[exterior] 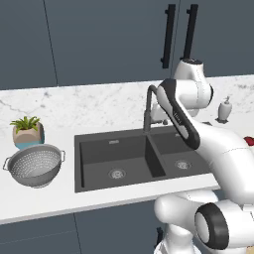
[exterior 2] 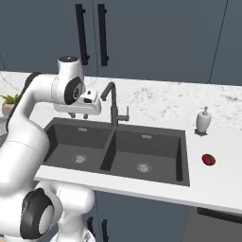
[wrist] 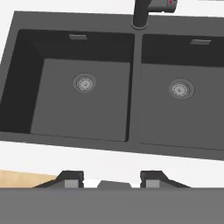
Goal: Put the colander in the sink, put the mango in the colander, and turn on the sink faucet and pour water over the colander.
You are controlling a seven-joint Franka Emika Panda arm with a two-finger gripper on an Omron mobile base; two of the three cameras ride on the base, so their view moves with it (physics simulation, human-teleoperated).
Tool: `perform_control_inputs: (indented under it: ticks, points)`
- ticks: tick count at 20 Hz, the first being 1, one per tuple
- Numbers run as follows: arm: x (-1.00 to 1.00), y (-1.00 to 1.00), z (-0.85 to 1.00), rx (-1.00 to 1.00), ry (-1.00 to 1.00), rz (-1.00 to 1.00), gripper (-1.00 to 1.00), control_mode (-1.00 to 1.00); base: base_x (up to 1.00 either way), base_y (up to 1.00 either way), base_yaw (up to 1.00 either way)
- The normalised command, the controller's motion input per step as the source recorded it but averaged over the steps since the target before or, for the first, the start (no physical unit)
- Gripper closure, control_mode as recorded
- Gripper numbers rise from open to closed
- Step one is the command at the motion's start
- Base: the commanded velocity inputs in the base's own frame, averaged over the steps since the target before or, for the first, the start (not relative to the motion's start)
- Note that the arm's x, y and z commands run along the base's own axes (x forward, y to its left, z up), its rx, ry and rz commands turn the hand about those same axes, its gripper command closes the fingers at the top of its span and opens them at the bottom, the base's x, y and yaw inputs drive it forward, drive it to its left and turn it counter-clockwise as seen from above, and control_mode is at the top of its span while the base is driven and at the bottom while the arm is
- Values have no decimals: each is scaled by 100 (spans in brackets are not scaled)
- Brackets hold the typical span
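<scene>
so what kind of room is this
A rendered kitchen, most likely: a dark double-basin sink with a tall faucet set in a white marble counter, and a metal colander beside it.

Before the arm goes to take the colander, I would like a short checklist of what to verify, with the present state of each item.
1. Colander upright on the counter, left of the sink, beside the potted plant: ok.
2. Both sink basins hold nothing, so the colander has room: ok.
3. Gripper holds nothing, fingers apart: ok.
4. Gripper near the colander: not ok, it hangs over the sink by the sink faucet.
5. Mango free on the counter, right of the sink, near the soap dispenser: ok.
6. Water off: ok, no stream is visible at the spout.
</scene>
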Motion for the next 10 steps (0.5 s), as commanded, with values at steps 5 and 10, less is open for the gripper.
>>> perform_control_inputs:
  ticks: [5,10]
  points:
    - [-23,0,-6,-1,-5,1,-100,-100,0,0,0]
    - [-62,29,-18,0,-10,2,-100,-100,0,0,0]
